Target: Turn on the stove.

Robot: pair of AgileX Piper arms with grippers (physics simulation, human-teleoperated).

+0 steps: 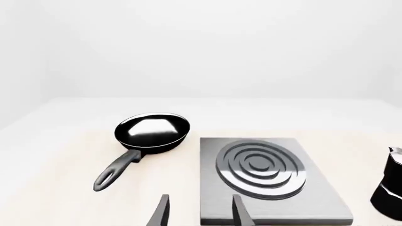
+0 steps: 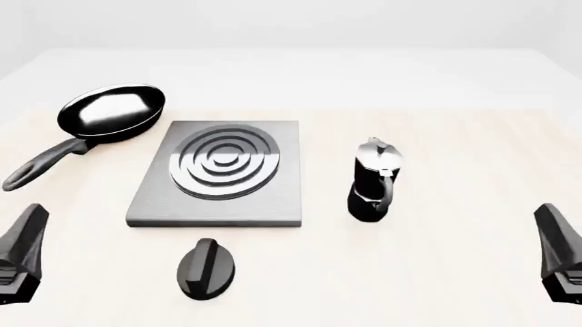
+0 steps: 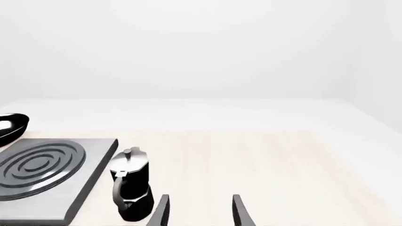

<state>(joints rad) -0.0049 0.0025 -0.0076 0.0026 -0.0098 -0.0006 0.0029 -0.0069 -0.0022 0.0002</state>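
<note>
**Stove and knob, untouched, both arms held back**

Risk: the knob (image 2: pixel 206 268) sits loose on the tabletop (image 2: pixel 454 272), apart from the slab; a glancing push would likely slide it rather than turn it. A wide sweep from the right could topple the moka pot (image 2: pixel 373 180).

Stove (image 2: pixel 218 174): flat grey square slab, round burner of concentric silver rings, centre-left. Knob: black, oval, ridged, just near of the slab's near edge.

Frying pan (image 2: pixel 111 110): far left.

Left gripper (image 1: pixel 199 212): fingers apart, empty. Right gripper (image 3: pixel 199 212): fingers apart, empty.
</note>
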